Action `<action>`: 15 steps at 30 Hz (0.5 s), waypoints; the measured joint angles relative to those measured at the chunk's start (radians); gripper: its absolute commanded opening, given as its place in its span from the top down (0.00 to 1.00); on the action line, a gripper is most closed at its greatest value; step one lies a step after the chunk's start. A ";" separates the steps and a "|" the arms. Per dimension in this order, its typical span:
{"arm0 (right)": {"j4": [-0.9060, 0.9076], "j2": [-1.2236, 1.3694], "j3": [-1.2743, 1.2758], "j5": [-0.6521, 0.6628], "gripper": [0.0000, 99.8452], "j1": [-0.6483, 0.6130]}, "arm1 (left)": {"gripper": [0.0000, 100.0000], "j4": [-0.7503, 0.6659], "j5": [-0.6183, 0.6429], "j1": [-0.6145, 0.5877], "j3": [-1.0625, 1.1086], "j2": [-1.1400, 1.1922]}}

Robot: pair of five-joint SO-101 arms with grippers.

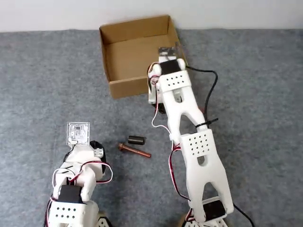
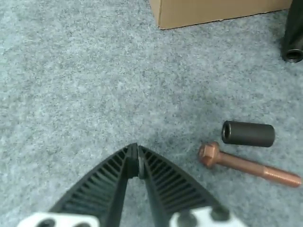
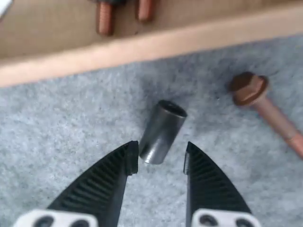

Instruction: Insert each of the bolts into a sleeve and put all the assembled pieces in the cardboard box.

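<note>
Bolt [image 1: 135, 150] number one, the copper one, lies flat on the grey bench [image 1: 265, 71] just below the middle of the high view. A black sleeve [image 1: 136, 140] lies right beside it, close but apart, and the bolt isn't inserted. The cardboard box [image 1: 128, 87] sits at the upper middle. The left tool [image 2: 137, 161] is down at the lower left, pressed together with nothing in it, its tips near that bolt's head.

The right arm stretches up to the box's near right corner. The right tool [image 3: 158, 158] is spread, with a second sleeve [image 3: 163, 130] lying tilted between the tips, just outside the box wall. I can't tell if either finger touches it. A second bolt [image 3: 267, 111] lies near that sleeve. Inside the box two copper shaft ends [image 3: 104, 19] poke into view.
</note>
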 measured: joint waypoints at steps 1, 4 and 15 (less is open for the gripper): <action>-0.020 0.000 0.014 0.000 0.86 0.000 | 0.99 0.000 0.000 0.000 0.000 0.000; -0.078 0.000 0.060 0.000 0.89 0.005 | 0.99 0.000 0.000 0.000 0.000 0.000; -0.141 -0.020 0.144 0.000 0.99 0.014 | 0.99 0.000 0.000 0.000 0.000 0.000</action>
